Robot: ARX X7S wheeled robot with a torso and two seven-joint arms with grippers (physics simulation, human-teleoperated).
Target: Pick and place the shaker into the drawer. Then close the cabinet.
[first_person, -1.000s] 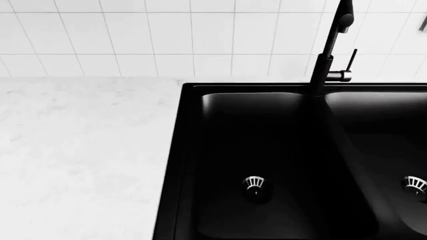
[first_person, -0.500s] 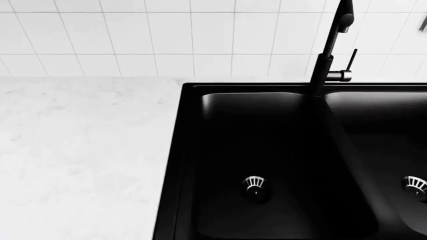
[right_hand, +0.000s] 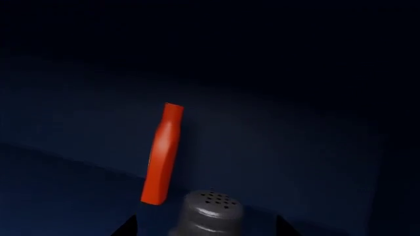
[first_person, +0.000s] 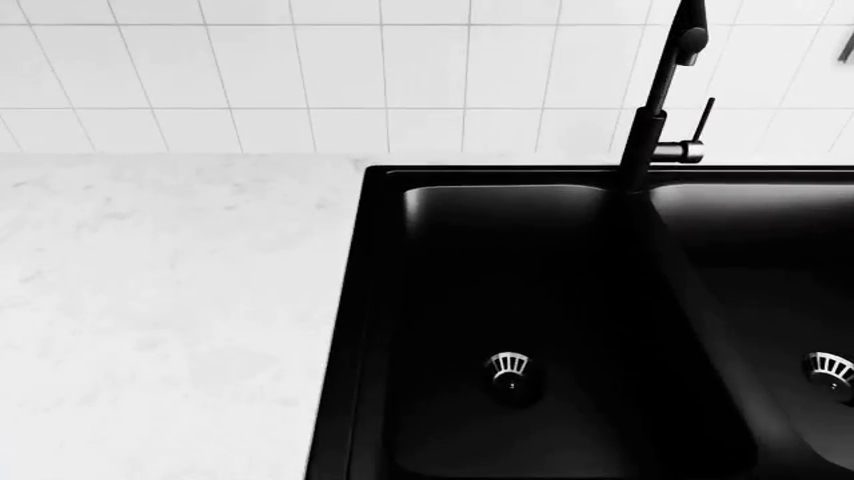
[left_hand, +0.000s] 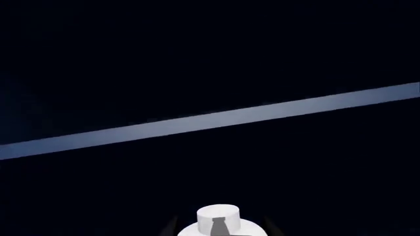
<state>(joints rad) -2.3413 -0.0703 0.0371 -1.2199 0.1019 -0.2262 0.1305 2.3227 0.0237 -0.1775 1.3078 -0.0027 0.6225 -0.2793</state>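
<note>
**White tiles, black sink, and a shaker over the drawer**

White wall tiles (first_person: 267, 70) back a pale marble worktop (first_person: 160, 320) in the head view, beside a black double sink (first_person: 534, 300) with a dark tap (first_person: 661, 100); neither arm shows there.

Seen from the right wrist, the shaker (right_hand: 208, 214) sits between the dark finger edges of the right pincer (right_hand: 206, 226), its grey perforated cap facing the camera. The pincer appears open around it, though the shaker's base is cut off at the frame edge. Beyond it lies the navy interior of the drawer (right_hand: 276, 147), where a red elongated object (right_hand: 163, 155) rests.

From the left wrist, a dark navy surface crossed by a pale bar (left_hand: 210, 120) fills the frame. A white round part (left_hand: 218, 221) sits at the frame edge; I cannot tell whether the left pincer is released or clenched.
</note>
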